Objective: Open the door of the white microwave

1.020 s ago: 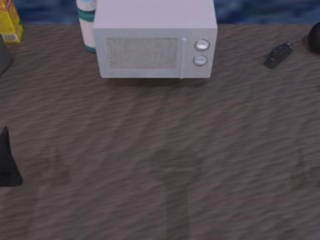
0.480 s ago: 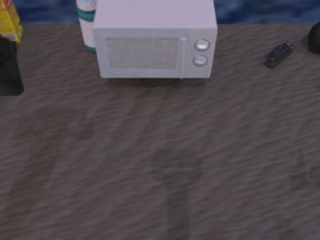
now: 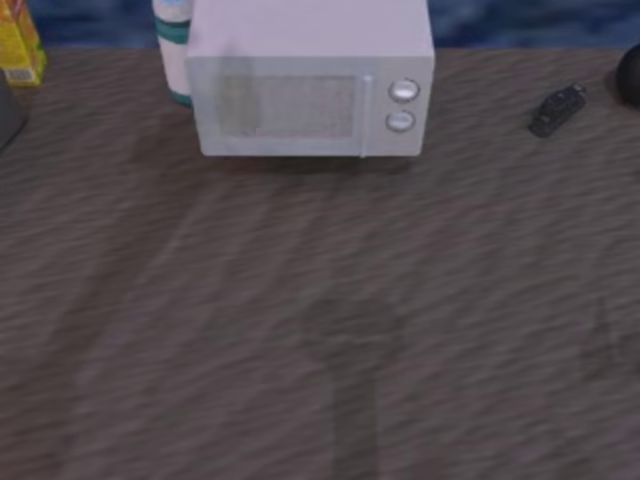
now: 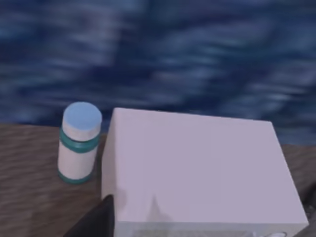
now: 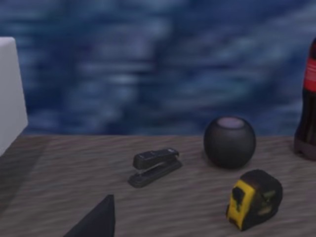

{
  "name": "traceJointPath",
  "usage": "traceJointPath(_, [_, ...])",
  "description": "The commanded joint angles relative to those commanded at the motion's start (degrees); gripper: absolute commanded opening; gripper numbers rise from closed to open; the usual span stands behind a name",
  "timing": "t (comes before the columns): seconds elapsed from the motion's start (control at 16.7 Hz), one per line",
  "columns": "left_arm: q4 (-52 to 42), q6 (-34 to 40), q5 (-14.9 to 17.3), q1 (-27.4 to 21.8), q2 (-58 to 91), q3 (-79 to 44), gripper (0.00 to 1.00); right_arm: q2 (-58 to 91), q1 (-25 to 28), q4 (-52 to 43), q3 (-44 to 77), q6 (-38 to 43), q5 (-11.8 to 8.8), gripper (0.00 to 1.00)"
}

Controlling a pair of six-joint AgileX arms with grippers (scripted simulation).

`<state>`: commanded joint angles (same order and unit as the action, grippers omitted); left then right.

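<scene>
White microwave [image 3: 310, 75] at the table's [image 3: 320, 320] far edge, door [image 3: 285, 105] closed. Left gripper's fingertip [image 4: 96, 219] hovers off to its left; finger spread of both grippers cannot be told.

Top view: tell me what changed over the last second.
The dark left arm, seen at the left edge a second ago and farther up that edge half a second ago, has left the top view; a faint shadow now falls on the door. The microwave stays shut; stapler and container unmoved.

white microwave [image 3: 310, 75], grey speckled door [image 3: 285, 105]
</scene>
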<state>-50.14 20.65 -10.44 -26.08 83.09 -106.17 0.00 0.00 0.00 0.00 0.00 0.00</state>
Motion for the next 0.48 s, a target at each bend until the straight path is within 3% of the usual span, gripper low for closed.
traceJointPath(0.48, [-21.6, 11.6, -5.6, -10.2, 41.3, -43.4, 1.00, 0.0, 0.0, 0.0, 0.0, 0.0, 0.0, 1.00])
